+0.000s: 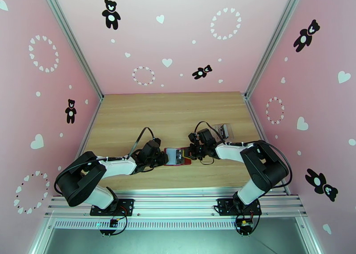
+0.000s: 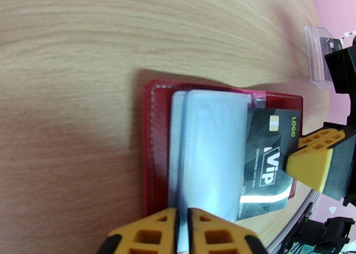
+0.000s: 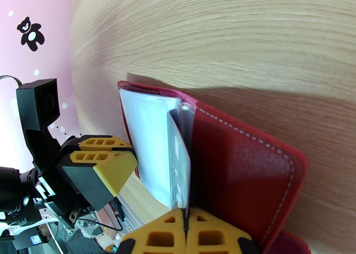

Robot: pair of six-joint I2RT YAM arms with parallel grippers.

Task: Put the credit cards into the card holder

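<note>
The card holder lies open on the table near the front edge, its dark red cover down and its grey inner pockets up. My left gripper is shut on the near edge of a grey pocket sleeve. A black credit card marked VIP is partly tucked under that sleeve from the right. My right gripper is shut on the card's outer edge, with the red cover beside it. In the top view the left gripper and right gripper face each other across the holder.
A clear plastic case lies on the wooden table behind the right arm, and it appears again at the right edge as the clear case. Pink walls close in the table on three sides. Bare wood stretches behind the holder.
</note>
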